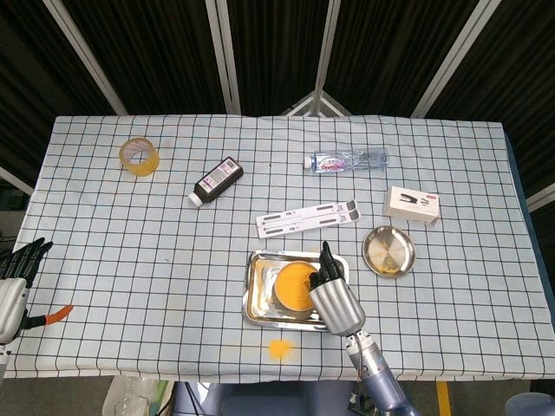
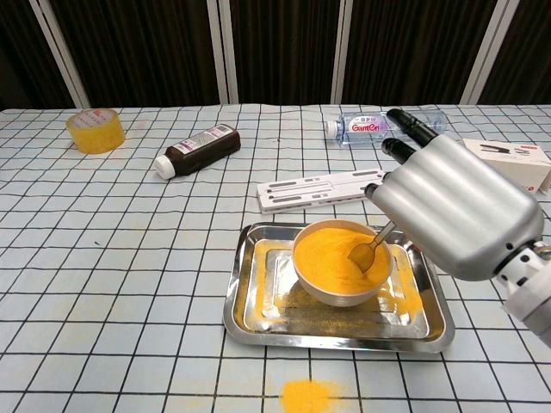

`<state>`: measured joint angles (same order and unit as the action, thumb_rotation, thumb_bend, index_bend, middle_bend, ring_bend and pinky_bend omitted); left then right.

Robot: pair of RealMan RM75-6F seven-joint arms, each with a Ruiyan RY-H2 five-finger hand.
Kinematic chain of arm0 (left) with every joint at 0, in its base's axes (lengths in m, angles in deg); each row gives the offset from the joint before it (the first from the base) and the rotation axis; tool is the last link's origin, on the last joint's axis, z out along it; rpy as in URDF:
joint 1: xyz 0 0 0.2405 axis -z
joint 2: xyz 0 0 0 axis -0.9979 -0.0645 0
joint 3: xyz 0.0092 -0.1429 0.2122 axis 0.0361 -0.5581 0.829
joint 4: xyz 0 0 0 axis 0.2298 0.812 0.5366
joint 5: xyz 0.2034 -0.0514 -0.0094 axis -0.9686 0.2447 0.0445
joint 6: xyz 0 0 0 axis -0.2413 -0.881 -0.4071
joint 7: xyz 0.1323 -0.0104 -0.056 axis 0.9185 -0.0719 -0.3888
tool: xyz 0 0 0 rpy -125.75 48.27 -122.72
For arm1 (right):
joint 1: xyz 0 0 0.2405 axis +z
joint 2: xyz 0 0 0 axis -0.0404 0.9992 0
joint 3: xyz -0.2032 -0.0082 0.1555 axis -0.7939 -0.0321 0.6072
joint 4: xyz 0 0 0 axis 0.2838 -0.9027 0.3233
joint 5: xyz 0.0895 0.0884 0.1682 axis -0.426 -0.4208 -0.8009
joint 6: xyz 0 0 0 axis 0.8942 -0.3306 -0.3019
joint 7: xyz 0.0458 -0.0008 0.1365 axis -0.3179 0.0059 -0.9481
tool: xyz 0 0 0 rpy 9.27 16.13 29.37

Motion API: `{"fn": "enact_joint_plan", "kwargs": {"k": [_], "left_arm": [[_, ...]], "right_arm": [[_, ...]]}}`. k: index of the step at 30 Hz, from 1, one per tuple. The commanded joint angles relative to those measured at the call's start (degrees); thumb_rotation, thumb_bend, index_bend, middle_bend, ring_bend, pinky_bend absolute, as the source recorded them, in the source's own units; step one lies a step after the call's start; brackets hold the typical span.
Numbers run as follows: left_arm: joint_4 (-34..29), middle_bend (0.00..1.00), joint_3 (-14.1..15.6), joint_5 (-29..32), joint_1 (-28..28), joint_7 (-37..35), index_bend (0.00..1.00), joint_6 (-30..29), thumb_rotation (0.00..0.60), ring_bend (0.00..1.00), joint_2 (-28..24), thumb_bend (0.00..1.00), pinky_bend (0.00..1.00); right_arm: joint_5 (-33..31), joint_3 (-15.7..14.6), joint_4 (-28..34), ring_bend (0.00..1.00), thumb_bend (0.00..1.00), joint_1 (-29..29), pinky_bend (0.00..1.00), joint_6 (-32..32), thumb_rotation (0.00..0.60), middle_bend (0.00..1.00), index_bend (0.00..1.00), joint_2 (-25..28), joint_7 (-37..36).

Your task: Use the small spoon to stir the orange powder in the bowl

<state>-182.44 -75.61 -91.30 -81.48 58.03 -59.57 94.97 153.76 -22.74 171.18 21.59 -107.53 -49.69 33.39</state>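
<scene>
At the left edge of the head view, the left hand (image 1: 16, 276) is seen off the table's 9 o'clock side, its dark fingers spread apart and nothing held in them. On the checked tablecloth (image 2: 103, 258), going rightward, a yellow tape roll (image 2: 95, 130) lies at the far left, and a dark brown bottle (image 2: 197, 147) with a white cap lies on its side beside it. Near the front edge a small heap of spilled orange powder (image 2: 308, 394) is seen. At the middle, a shiny rectangular metal tray (image 2: 258, 323), dusted with orange, carries a round pale bowl (image 2: 336, 288) heaped with fine orange powder (image 2: 327, 249). The small spoon (image 2: 368, 249), of polished metal, is dipped into the powder at the bowl's 3 o'clock side, its handle rising toward 1 o'clock into the right hand (image 2: 454, 211). The spoon is gripped by that hand, whose silver, ribbed fingers are curled around the handle while dark fingertips (image 2: 411, 125) point toward 11 o'clock. The hand is placed just to the right of the bowl, above the tray's right rim. Behind the tray a flat white slotted strip (image 2: 327, 188) is laid, and beyond it a clear plastic water bottle (image 2: 366, 126) lies on its side. At the far right a white box (image 2: 516, 159) and, in the head view, a round metal dish (image 1: 388, 250) are seen.
</scene>
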Motion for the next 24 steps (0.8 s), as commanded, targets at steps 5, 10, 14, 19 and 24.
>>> {"fn": "enact_joint_plan", "kwargs": {"k": [5,10,14,19,24], "left_arm": [[0.0,0.00,0.0,0.0,0.0,0.0,0.00,-0.1,0.600,0.00,0.0,0.00,0.00],[-0.1,0.00,0.0,0.0,0.0,0.0,0.00,0.0,0.600,0.00,0.0,0.00,0.00],[-0.1,0.00,0.0,0.1,0.0,0.0,0.00,-0.1,0.600,0.00,0.0,0.00,0.00],[-0.1,0.00,-0.1,0.2,0.0,0.0,0.00,0.1,0.600,0.00,0.0,0.00,0.00],[-0.2,0.00,0.0,0.1,0.0,0.1,0.00,0.1,0.600,0.00,0.0,0.00,0.00]], "right_arm": [[1.0,-0.1,1.5,0.21,0.61,-0.5,0.00,0.1,0.600,0.57,0.66,-0.3,-0.3],[2.2,0.2,2.1,0.22,0.61,-0.4,0.00,0.2,0.600,0.57,0.66,-0.1,0.1],[2.5,1.4,2.1,0.22,0.61,-0.1,0.00,0.3,0.600,0.57,0.66,0.2,0.6],[1.9,2.8,3.1,0.22,0.61,-0.2,0.00,0.3,0.600,0.57,0.66,0.9,1.0],[2.3,2.4,3.8,0.22,0.61,-0.5,0.00,0.9,0.600,0.57,0.66,1.0,1.5]]}}
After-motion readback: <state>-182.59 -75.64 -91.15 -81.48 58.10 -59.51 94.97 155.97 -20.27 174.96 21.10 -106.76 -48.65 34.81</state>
